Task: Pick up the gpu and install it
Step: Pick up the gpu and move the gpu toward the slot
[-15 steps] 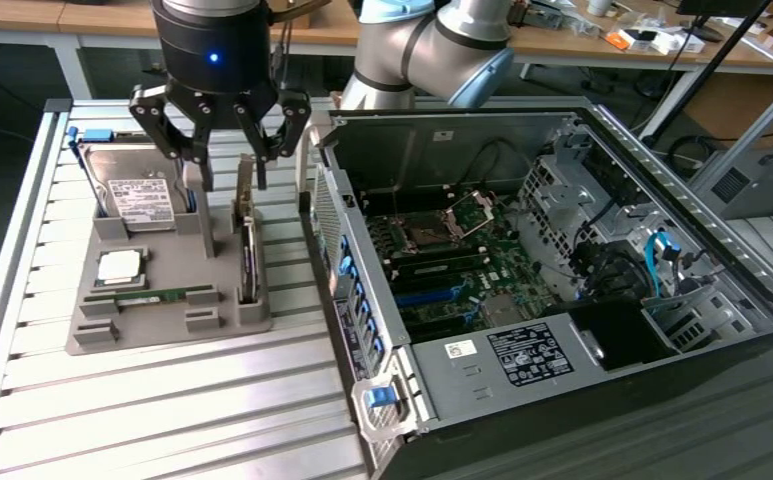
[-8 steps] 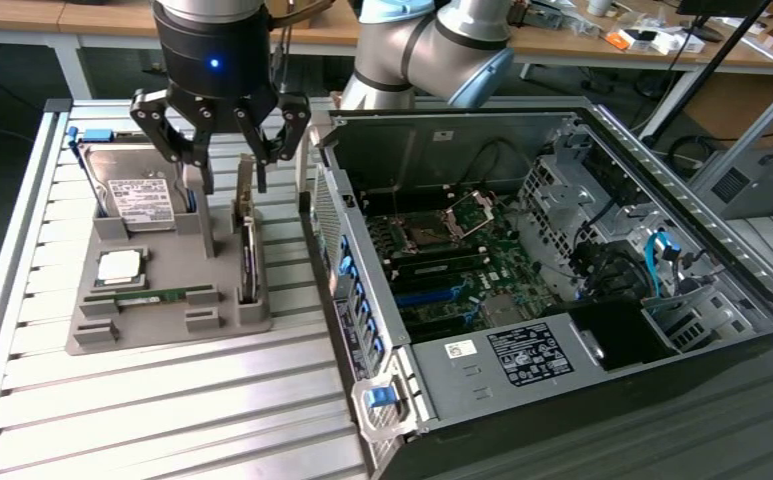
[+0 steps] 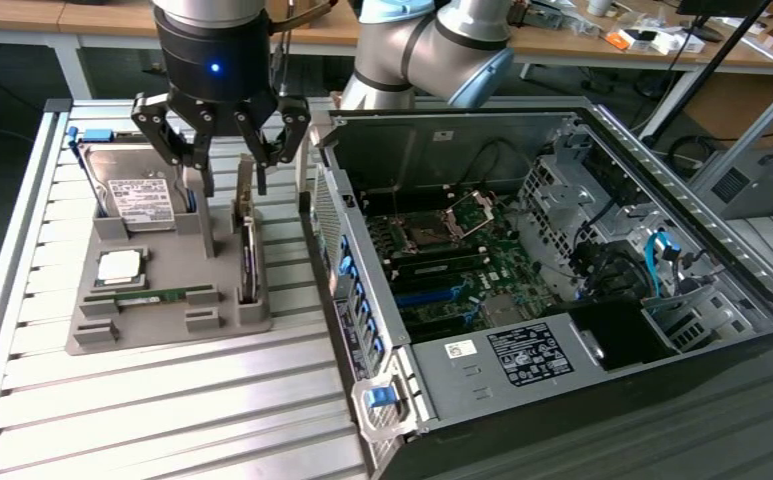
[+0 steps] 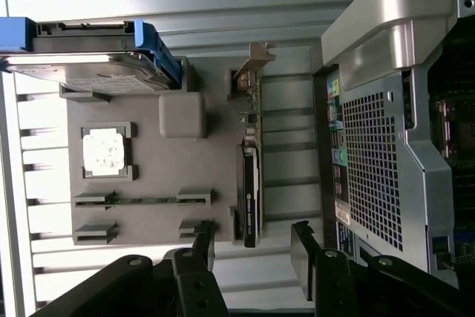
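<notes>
The gpu (image 3: 245, 242) is a thin dark card standing on edge in a slot on the side of the grey holder (image 3: 159, 322) that faces the case. In the wrist view the gpu (image 4: 251, 176) shows its top edge, with the silver bracket at one end. My gripper (image 3: 233, 172) hangs open well above the card's nearer half, apart from it. In the wrist view my gripper (image 4: 252, 237) has its black fingers (image 4: 204, 234) spread either side of the card's line, with nothing between them.
The holder also carries a hard drive (image 3: 139, 195) with blue rails, a square processor (image 3: 119, 265) and a narrow memory stick (image 3: 146, 296). The open computer case (image 3: 359, 200) stands close to the holder on the exterior view's right, motherboard (image 3: 453, 255) exposed. Ribbed metal table (image 3: 159, 420) below.
</notes>
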Available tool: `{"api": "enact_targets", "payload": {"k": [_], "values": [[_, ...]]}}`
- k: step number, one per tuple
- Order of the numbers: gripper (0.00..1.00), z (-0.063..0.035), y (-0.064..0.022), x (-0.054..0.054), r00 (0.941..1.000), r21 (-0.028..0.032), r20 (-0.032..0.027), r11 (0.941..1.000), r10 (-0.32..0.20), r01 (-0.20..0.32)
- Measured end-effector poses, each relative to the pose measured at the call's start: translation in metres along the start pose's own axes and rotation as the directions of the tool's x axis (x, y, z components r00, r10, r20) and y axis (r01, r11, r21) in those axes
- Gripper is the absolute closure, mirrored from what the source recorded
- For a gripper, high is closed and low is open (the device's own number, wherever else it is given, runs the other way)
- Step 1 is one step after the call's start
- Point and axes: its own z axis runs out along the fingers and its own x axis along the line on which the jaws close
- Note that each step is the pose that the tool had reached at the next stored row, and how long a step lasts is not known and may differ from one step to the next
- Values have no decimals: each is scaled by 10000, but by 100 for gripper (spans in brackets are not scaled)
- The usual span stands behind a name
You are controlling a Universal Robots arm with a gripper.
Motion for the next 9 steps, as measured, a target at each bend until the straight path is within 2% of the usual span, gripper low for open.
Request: {"api": "enact_targets", "payload": {"k": [9], "values": [[46,47,-2,1,10000,0,0,10000,0,0]]}}
